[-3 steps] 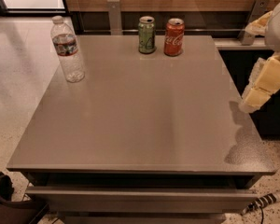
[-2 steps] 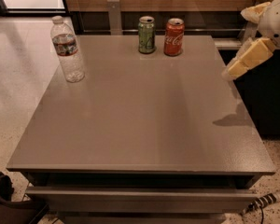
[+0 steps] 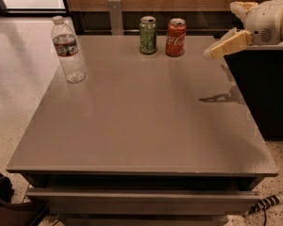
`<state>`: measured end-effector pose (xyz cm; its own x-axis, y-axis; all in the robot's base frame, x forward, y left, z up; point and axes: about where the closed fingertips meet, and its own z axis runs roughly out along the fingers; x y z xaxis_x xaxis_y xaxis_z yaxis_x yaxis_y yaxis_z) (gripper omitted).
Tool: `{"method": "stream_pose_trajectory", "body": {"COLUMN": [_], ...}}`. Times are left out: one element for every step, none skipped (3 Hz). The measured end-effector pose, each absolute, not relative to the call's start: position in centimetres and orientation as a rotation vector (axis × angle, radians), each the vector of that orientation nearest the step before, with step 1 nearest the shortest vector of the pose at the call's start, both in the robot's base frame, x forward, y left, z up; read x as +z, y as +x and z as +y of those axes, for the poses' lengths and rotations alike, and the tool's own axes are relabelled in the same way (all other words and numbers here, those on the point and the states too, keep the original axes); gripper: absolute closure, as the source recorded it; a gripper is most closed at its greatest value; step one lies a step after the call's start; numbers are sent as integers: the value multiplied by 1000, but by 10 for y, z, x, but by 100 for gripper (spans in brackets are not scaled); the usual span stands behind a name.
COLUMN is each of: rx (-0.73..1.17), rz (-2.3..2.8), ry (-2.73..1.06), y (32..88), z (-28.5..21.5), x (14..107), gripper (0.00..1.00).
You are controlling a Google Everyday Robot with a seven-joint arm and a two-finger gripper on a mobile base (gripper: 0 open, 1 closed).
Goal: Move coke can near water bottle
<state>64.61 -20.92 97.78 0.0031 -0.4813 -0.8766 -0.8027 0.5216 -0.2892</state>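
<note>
Observed change: my gripper has moved from off the right edge of the table and swung toward the back. It now hangs to the right of the coke can, at about the can's height, with its tip aimed at the can. A clear gap remains between them, so there is no contact. Its shadow falls on the tabletop in front of and to the right of the coke can, which confirms that I am well above the surface.

Gripper state: it is fully open. It holds nothing.

Unchanged items: the coke can stands upright at the back edge. The green can stands just beside it on its left, with a narrow gap between them. The water bottle stands upright well to the left of the coke can and somewhat nearer the front.

Assessment: this is the approach stage, and the can is not yet grasped or moved. The approach is from the coke can's free right side. I judge the risk to be the green can, since a push leftward through the coke can could knock it over.
</note>
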Motion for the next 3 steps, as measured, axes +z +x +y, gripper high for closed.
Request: {"method": "stream_pose_trajectory", "body": {"rx": [359, 366, 406], "rz": [1644, 1635, 1596], "ry": [-1109, -1034, -879], "y": [646, 669, 732], "z": [-209, -212, -216], "x": [978, 969, 944], "gripper": [0, 0, 0]}}
